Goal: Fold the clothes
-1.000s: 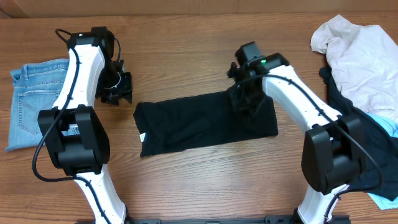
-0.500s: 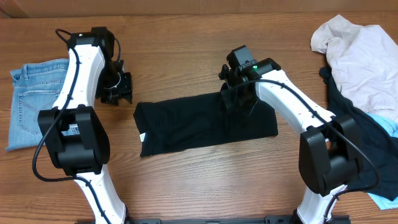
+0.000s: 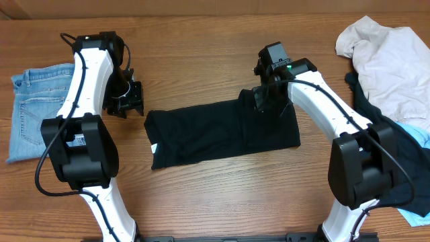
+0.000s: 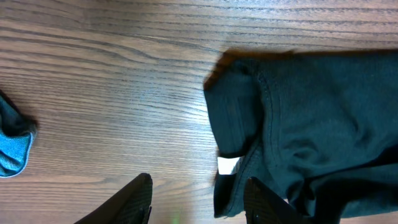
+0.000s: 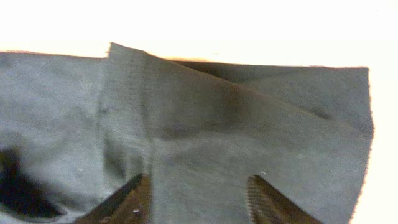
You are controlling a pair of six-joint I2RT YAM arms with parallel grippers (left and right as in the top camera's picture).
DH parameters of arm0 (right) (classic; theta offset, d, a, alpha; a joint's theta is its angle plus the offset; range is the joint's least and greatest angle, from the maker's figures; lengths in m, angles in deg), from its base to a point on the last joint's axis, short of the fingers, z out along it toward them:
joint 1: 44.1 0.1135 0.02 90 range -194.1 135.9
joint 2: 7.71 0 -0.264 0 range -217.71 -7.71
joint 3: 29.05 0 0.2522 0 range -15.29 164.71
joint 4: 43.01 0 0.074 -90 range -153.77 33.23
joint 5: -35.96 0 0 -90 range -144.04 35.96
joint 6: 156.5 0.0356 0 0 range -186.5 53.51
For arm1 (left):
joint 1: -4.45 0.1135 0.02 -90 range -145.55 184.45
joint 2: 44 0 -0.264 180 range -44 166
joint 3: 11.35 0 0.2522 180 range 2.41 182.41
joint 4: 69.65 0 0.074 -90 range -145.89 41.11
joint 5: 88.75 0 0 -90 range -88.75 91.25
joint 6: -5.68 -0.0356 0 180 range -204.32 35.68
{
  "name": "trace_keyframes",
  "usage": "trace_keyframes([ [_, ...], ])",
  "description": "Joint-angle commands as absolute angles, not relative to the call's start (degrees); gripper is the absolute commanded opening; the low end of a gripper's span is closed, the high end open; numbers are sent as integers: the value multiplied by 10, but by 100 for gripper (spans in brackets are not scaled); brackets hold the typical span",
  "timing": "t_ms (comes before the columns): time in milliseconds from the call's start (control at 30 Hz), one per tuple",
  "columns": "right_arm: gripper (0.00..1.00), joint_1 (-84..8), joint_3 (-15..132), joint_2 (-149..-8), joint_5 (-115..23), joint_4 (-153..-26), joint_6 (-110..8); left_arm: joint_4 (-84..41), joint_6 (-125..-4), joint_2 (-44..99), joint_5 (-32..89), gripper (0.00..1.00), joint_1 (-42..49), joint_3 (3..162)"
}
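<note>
A black garment (image 3: 222, 131) lies folded into a long rectangle across the table's middle. My right gripper (image 3: 264, 101) is open above its upper right part, where a folded flap overlaps. The right wrist view shows the dark cloth (image 5: 236, 118) filling the frame, with the open fingers (image 5: 198, 196) just over it. My left gripper (image 3: 130, 99) is open and empty over bare wood, just left of the garment's upper left corner. The left wrist view shows that corner (image 4: 249, 118) with a white label, and the open fingers (image 4: 198, 199) at its edge.
Folded blue jeans (image 3: 33, 107) lie at the far left. A heap of clothes sits at the right edge: a white garment (image 3: 393, 60), dark cloth (image 3: 396, 161) and a light blue piece (image 3: 420, 134). A blue scrap (image 4: 12, 149) shows in the left wrist view.
My right gripper moved left along the garment's upper edge, then back right and up a little. The right end of the garment now lies flatter. The left arm barely moved.
</note>
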State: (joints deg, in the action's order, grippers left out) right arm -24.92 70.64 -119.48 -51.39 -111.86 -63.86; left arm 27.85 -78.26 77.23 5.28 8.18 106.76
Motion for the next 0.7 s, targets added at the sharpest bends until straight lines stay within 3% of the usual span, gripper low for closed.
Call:
trace_keyframes([
  [0, 58, -225, 721, -1191, -490, -1099, -654, 279, -765, 759, 58, 51, 82, 1065],
  [533, 62, -201, 720, -1259, -544, -1010, -572, 268, -766, 759, 57, 51, 82, 1065],
  [667, 53, -201, 720, -1273, -545, -999, -551, 264, -766, 759, 57, 52, 82, 1065],
])
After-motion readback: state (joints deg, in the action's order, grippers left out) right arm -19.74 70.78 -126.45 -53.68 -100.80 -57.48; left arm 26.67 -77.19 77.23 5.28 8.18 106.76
